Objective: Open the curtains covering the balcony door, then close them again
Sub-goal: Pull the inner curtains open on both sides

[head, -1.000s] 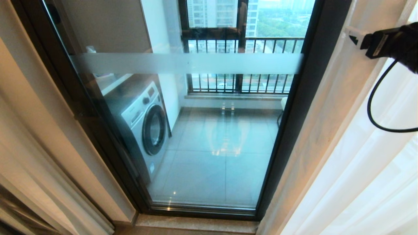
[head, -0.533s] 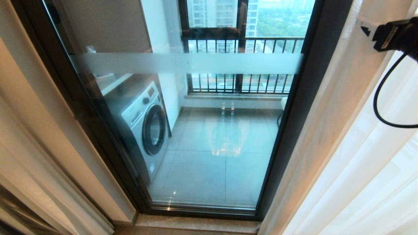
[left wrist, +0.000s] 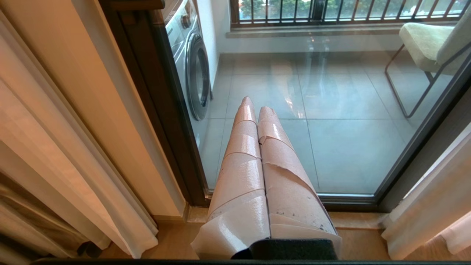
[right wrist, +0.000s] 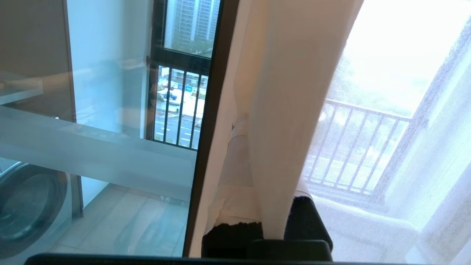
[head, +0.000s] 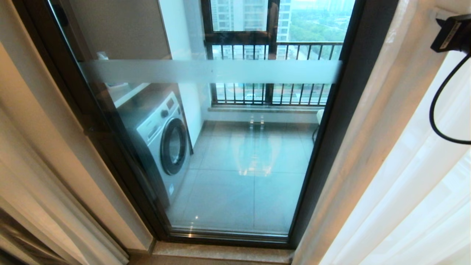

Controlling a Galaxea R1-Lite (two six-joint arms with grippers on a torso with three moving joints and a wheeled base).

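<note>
Your right gripper (right wrist: 274,184) is raised high at the right edge of the balcony door (head: 220,147), its tape-wrapped fingers (right wrist: 235,169) pinched together on a fold of the beige drape (right wrist: 287,110), which runs up between them. From the head camera you see only the black wrist body (head: 452,33) of that arm at the upper right, beside the door frame, with one black cable (head: 439,110) looping down from it.

Your left gripper (left wrist: 257,110) is held low and level in front of the door, pointing at the glass, its two taped fingers pressed together on nothing.

The curtains (head: 404,184) are drawn clear of the door: one beige drape and one sheer white panel (head: 434,221) hang to the right of the frame, and one more beige drape (head: 33,165) hangs to the left of it. The single glass panel in view is uncovered, with one frosted band (head: 209,71) across it.

Behind the door you have one washing machine (head: 162,140) on the left side of the balcony and one chair (left wrist: 427,48) on the right side.
</note>
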